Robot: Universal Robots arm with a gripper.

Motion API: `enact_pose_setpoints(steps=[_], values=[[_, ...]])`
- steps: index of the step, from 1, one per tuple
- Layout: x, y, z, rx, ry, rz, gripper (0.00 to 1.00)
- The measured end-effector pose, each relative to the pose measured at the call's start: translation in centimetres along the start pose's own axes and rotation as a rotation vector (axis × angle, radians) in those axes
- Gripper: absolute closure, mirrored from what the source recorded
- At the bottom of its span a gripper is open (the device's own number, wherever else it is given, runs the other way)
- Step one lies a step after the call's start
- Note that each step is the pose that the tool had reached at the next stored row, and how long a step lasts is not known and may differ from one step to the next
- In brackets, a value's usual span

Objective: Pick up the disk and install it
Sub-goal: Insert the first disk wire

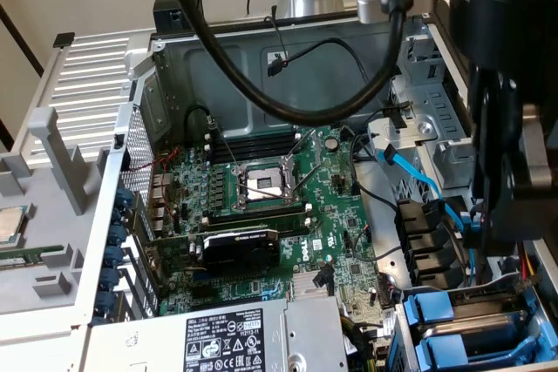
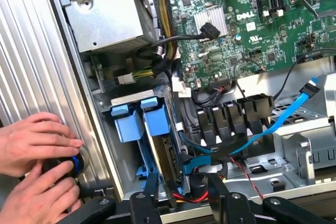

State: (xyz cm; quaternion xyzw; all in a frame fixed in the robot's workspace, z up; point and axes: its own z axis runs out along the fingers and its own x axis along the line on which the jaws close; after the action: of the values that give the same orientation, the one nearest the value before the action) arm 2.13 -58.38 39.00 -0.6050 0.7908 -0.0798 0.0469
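Since the jaws of the black linked gripper (image 2: 186,205) stand apart with nothing pinched between them, what matters is how the disk (image 2: 168,153), a flat silver-grey metal drive in a blue plastic carrier, lies to them. It stands on edge in the bay just beside the green motherboard (image 2: 236,35), between that board and the ribbed silver case wall (image 2: 31,51). Its long edge runs alongside the motherboard's border and points at the gap between the jaws, so I judge their closing line crosses the drive's thin side. A second blue carrier (image 2: 128,124) sits just beside it, on the side away from the motherboard. The disk's label face is hidden, and a light-blue flat cable (image 2: 294,103) and red and yellow wires (image 2: 184,196) crowd its near end, so I cannot tell whether it is fully seated. Beyond the case wall from the motherboard, a person's hands (image 2: 31,156) rest on a black round knob (image 2: 71,165)
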Motion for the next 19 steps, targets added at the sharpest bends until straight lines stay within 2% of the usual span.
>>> enact_pose_setpoints(steps=[2,5,7,9,15,19], values=[[0.4,-0.03,0.03,-0.0035,-0.0164,0.003,0.5],[1.3,-0.11,0.06,-0.0085,-0.0342,0.006,0.5],[1.8,-0.15,0.09,-0.0108,-0.0428,0.008,0.5],[2.2,-0.24,0.19,-0.012,-0.0475,0.007,0.5],[2.8,-0.35,0.46,-0.0135,-0.0557,-0.011,0.5],[3.2,-0.41,0.67,-0.0164,-0.0681,-0.017,0.52]])
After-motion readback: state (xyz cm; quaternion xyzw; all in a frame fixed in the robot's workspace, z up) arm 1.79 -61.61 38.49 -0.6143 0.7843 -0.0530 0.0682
